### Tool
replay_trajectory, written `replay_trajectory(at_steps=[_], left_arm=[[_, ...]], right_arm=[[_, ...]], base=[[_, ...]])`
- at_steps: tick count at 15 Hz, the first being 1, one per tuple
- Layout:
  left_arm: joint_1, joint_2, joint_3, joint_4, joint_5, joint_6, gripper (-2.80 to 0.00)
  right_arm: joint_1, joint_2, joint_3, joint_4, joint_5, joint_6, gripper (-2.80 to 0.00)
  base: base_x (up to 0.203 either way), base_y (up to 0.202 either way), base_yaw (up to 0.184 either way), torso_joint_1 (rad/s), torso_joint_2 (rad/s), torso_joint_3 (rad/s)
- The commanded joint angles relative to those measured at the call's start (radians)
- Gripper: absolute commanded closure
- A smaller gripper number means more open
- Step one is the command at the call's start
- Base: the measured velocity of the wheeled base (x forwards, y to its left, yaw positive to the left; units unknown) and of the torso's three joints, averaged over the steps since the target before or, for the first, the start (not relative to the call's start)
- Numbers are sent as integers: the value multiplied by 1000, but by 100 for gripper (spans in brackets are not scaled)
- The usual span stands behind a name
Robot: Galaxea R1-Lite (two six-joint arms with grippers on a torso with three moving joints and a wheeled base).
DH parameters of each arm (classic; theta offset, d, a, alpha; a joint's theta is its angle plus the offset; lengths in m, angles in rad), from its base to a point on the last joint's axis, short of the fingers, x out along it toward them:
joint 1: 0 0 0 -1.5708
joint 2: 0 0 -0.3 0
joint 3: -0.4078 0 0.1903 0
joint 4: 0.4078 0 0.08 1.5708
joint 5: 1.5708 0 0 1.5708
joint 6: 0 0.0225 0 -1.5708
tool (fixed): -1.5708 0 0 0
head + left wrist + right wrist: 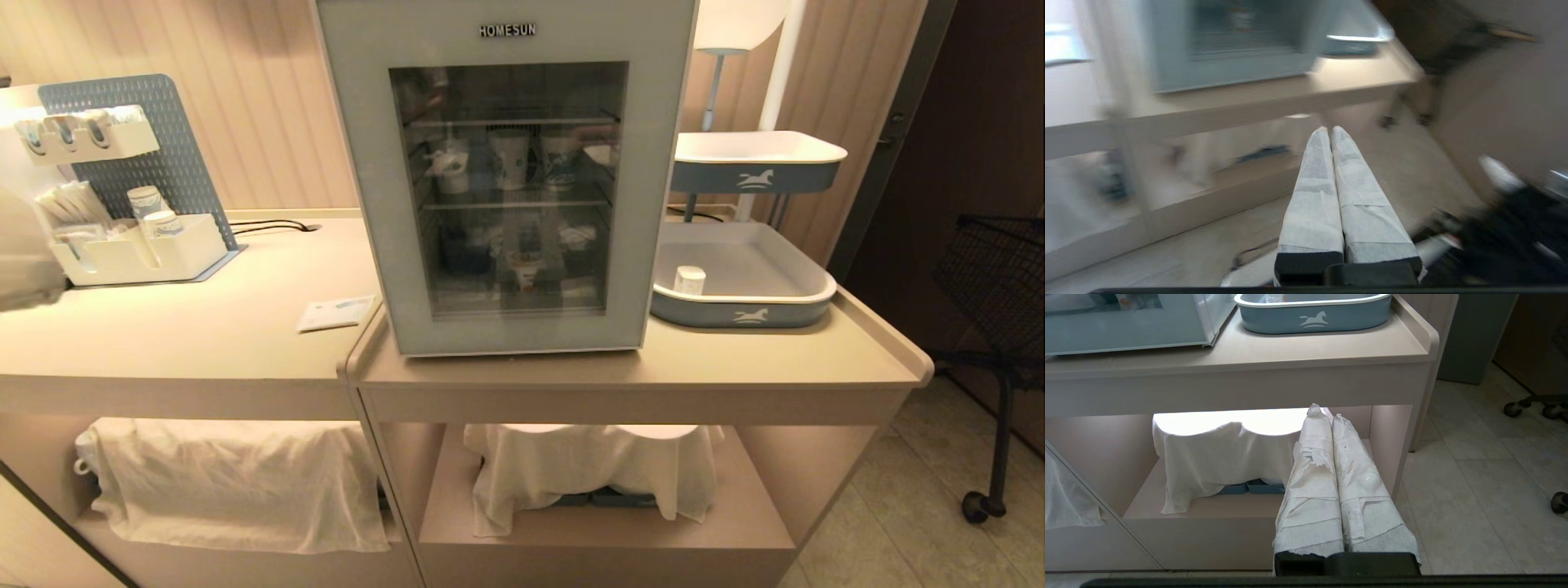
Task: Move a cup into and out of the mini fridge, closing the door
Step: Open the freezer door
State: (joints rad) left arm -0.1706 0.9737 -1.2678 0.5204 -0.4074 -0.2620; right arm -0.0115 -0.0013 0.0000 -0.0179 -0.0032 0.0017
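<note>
The mini fridge (506,180) stands on the beige counter (735,359), its glass-windowed door (367,204) shut. Through the glass I see taller paper cups on the middle wire shelf and a small cup with an orange label (522,269) on the fridge floor. Another tiny white lidded cup (690,280) stands in the grey-blue tray (747,314) right of the fridge. My left gripper (1329,130) is nearly shut, most likely on something thin, low in front of the counter, with the fridge (1229,49) blurred ahead. My right gripper (1323,412) is shut and empty below the counter edge.
A pegboard organiser (139,204) with cups sits at the counter's back left, and a card (335,313) lies near the fridge. White cloths (237,482) cover things on the lower shelves. A second tray (759,155) stands behind, and a black wire cart (996,278) at the right.
</note>
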Motion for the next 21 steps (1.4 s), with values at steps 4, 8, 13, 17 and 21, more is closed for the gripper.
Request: replay_trajectory(at_steps=[4, 8, 13, 17, 21], left_arm=[[319, 267, -57, -21, 3, 202, 0], [340, 394, -80, -32, 41, 234, 0], [335, 573, -208, -55, -31, 217, 0], [324, 682, -314, -77, -206, 170, 0], [324, 734, -319, -91, -206, 179, 0]], right_arm=[[0, 1, 9, -1, 0, -1, 0], [1, 1, 9, -1, 0, 0, 0], [0, 1, 9, -1, 0, 0, 0], [-1, 1, 9, -1, 0, 0, 0], [-1, 1, 9, -1, 0, 0, 0]], base=[[0, 0, 0, 0, 0, 0], [0, 0, 0, 0, 0, 0], [0, 0, 0, 0, 0, 0], [0, 0, 0, 0, 0, 0], [0, 0, 0, 0, 0, 0]])
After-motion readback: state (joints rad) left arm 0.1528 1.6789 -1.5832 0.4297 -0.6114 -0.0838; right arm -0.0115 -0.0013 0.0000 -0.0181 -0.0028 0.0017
